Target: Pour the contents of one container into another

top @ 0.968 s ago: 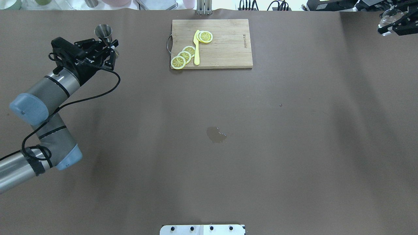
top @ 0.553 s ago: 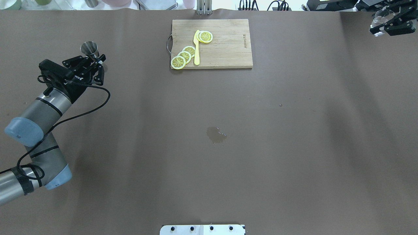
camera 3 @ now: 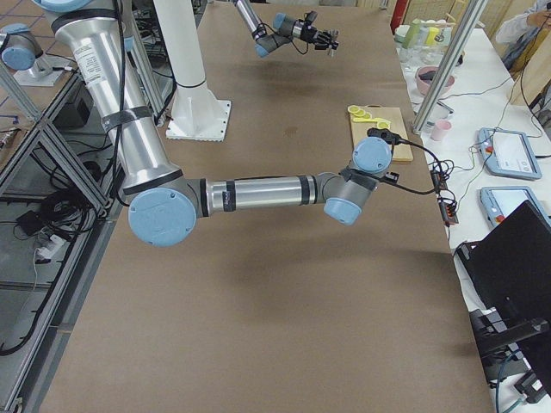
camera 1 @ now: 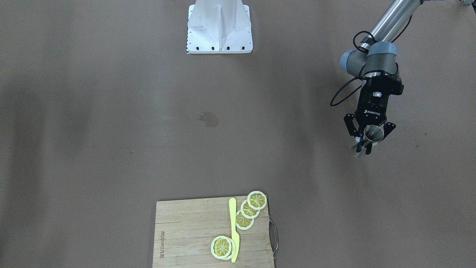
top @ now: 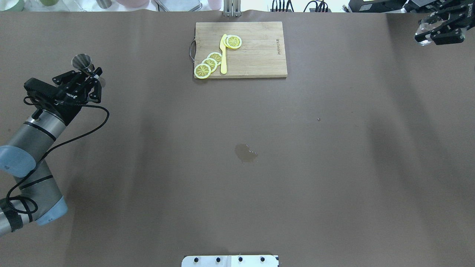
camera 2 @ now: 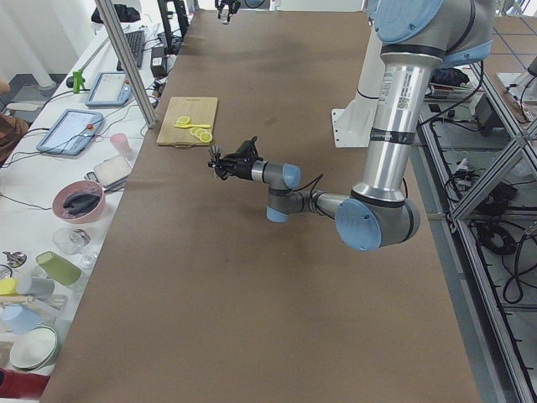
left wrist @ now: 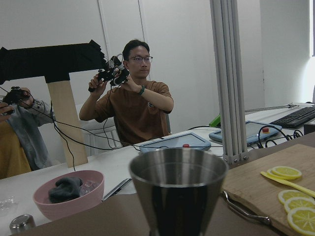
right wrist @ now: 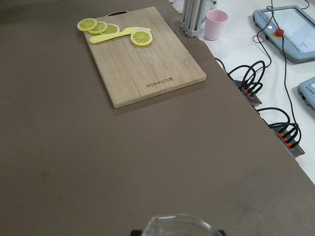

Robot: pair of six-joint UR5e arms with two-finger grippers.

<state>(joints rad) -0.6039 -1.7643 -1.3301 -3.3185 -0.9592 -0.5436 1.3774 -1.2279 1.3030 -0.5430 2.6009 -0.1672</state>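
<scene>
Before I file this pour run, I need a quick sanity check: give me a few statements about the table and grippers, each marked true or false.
The left gripper grips the jigger. True.
The glass stands on the cutting board. False: the right gripper holds it, far off to the robot's right.
The yellow knife lies on the board beside lemon slices. True.
The table is dry. False: a small wet patch sits near its middle.

White lettering spelling ROBOTIQ runs across the black housing of the left gripper, just behind its fingers; the rectangular pale bamboo cutting board bears a dark "joyoung" mark followed by two Chinese characters, near its short edge farthest from the yellow lemon slices.
</scene>
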